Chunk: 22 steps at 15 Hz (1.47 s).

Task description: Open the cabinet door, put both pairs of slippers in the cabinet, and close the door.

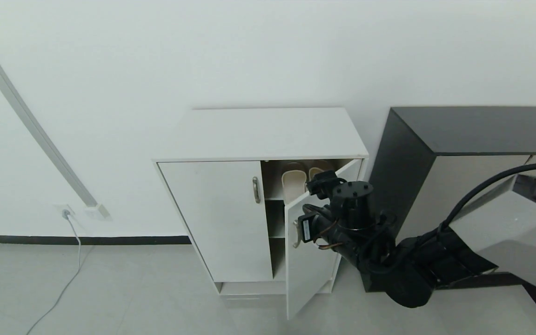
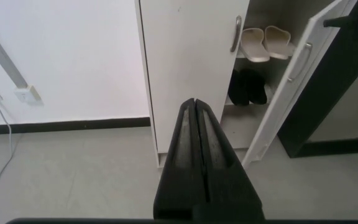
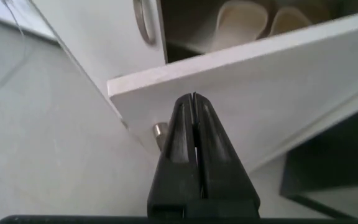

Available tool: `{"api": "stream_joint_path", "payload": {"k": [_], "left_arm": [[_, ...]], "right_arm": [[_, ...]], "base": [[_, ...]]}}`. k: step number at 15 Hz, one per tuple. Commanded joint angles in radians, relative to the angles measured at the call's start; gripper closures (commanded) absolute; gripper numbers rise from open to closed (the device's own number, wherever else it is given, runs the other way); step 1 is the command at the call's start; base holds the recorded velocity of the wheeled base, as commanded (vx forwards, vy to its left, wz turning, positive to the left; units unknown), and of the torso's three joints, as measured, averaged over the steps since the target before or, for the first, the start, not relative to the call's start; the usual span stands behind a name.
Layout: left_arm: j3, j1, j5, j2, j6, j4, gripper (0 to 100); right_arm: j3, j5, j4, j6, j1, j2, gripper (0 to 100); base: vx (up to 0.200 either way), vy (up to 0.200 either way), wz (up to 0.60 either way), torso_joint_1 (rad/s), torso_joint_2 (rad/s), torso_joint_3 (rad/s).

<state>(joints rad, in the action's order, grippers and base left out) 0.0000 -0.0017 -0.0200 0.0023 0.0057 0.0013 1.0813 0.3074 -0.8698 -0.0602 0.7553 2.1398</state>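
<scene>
Standing upright, door [image 1: 307,265] ajar, right pincer [image 3: 194,98] closed

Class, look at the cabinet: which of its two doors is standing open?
The right door, swung outward so the beige slippers show behind it; the left door sits shut flat.

wall [image 1: 268,51]: white | floor [image 1: 123,298]: grey | baseboard [image 1: 77,240]: black | socket [image 1: 65,212]: cable [image 1: 78,253] plugged | dark sideboard [image 1: 482,130]: right

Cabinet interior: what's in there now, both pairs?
Yes. A beige pair of slippers lies on the upper shelf, and a black pair on the shelf below. The closed left door covers whatever sits behind it.
</scene>
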Motion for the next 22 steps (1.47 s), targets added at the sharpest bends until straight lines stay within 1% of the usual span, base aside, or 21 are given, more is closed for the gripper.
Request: {"api": "stream_joint_path", "payload": {"k": [1, 3, 5, 8, 10, 16, 17, 19, 22], "left_arm": [[0.000, 0.000, 0.000, 0.001, 0.000, 0.000, 100], [0.000, 0.000, 0.000, 0.001, 0.000, 0.000, 100], [0.000, 0.000, 0.000, 0.001, 0.000, 0.000, 100], [0.000, 0.000, 0.000, 0.001, 0.000, 0.000, 100], [0.000, 0.000, 0.000, 0.001, 0.002, 0.000, 100], [0.000, 0.000, 0.000, 0.001, 0.000, 0.000, 100], [0.000, 0.000, 0.000, 0.001, 0.000, 0.000, 100], [0.000, 0.000, 0.000, 0.001, 0.000, 0.000, 100], [0.000, 0.000, 0.000, 0.001, 0.000, 0.000, 100]], "right_arm": [[0.026, -0.013, -0.051, -0.001, -0.001, 0.052, 100], [0.006, -0.016, -0.118, -0.004, -0.001, 0.051, 100], [-0.058, -0.031, -0.178, -0.020, -0.001, 0.031, 100], [-0.239, -0.116, -0.271, -0.018, -0.001, -0.035, 100], [-0.314, -0.130, -0.304, -0.018, 0.001, -0.069, 100], [-0.498, -0.130, -0.345, -0.018, 0.038, -0.156, 100], [-0.517, -0.131, -0.353, -0.018, 0.045, -0.159, 100], [-0.526, -0.131, -0.362, -0.018, 0.048, -0.153, 100], [-0.481, -0.130, -0.359, -0.018, 0.045, -0.116, 100]], "base": [[0.000, 0.000, 0.00, 0.000, 0.00, 0.000], [0.000, 0.000, 0.00, 0.000, 0.00, 0.000], [0.000, 0.000, 0.00, 0.000, 0.00, 0.000], [0.000, 0.000, 0.00, 0.000, 0.00, 0.000], [0.000, 0.000, 0.00, 0.000, 0.00, 0.000], [0.200, 0.000, 0.00, 0.001, 0.00, 0.005], [0.200, 0.000, 0.00, 0.007, 0.01, 0.002], [0.000, 0.000, 0.00, 0.000, 0.00, 0.000], [0.000, 0.000, 0.00, 0.000, 0.00, 0.000]]}}
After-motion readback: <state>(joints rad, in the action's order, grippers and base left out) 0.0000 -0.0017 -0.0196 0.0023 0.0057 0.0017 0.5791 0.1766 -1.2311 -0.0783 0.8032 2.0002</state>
